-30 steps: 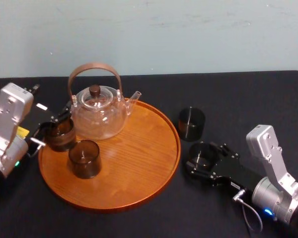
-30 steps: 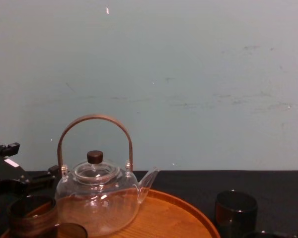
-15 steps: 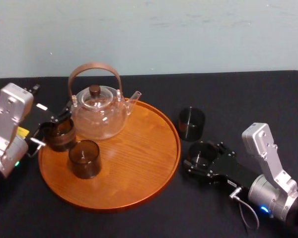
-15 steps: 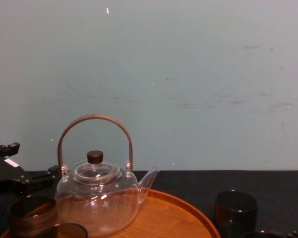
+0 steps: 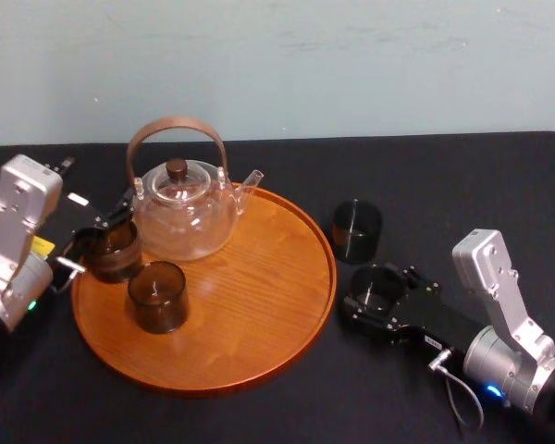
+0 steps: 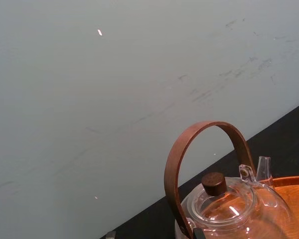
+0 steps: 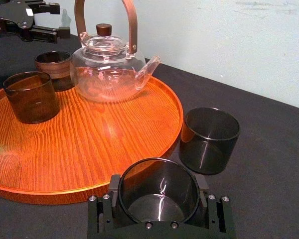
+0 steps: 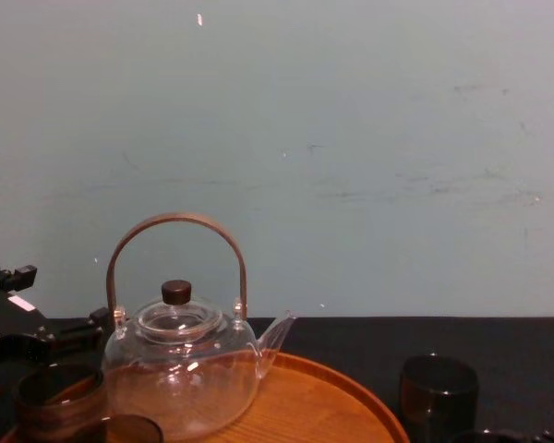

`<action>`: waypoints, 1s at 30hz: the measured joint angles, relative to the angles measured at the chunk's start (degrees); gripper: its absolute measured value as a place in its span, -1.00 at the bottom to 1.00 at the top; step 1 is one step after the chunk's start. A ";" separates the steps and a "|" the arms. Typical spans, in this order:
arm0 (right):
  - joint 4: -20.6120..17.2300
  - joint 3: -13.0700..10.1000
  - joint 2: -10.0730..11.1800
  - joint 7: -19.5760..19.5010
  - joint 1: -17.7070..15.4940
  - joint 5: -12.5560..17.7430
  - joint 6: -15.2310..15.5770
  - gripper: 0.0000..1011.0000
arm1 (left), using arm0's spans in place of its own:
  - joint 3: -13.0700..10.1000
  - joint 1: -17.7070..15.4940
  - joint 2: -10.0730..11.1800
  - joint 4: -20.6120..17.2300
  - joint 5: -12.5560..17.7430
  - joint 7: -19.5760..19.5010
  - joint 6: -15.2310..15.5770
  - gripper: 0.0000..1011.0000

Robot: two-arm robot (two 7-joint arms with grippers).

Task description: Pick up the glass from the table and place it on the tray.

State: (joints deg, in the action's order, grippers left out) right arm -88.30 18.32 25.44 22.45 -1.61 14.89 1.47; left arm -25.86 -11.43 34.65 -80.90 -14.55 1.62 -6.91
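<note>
A dark smoked glass (image 7: pixel 158 191) stands on the black table just right of the tray, seen from above as glass (image 5: pixel 377 287). My right gripper (image 7: pixel 158 201) is shut on it, one finger against each side, low on the table (image 5: pixel 375 296). The round orange-brown wooden tray (image 5: pixel 259 342) holds a clear glass teapot (image 5: pixel 185 208) and two dark glasses (image 5: pixel 157 296) (image 5: pixel 111 250). My left gripper (image 5: pixel 111 215) stands open at the tray's left rim, next to the rear glass, with nothing between its fingers.
Another dark glass (image 5: pixel 356 229) stands on the table close behind the held one, near the tray rim (image 7: pixel 177 107). The teapot's tall brown handle (image 8: pixel 175 221) arches over the tray's back left. Bare tray surface (image 7: pixel 89 144) lies at the middle and right.
The right gripper's fingers have drawn in against the glass, and that arm has shifted slightly. The left arm, teapot and other glasses have not moved.
</note>
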 joint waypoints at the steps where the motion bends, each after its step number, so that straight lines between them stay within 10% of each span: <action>1: 0.00 -0.01 0.00 -0.01 0.00 0.00 0.00 0.79 | 0.00 0.00 0.00 0.00 0.00 0.00 0.00 0.98; 16: -3.41 0.67 0.31 1.58 0.21 0.52 -0.81 0.79 | 0.00 0.00 0.00 0.00 0.00 0.00 0.00 0.98; 30: -4.02 7.35 -2.02 4.26 5.08 -1.50 -0.71 0.79 | 0.00 0.00 0.00 0.00 0.00 0.00 0.00 0.98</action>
State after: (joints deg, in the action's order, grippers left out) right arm -92.32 25.67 23.42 26.71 3.47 13.38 0.75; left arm -25.86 -11.43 34.65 -80.90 -14.55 1.62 -6.91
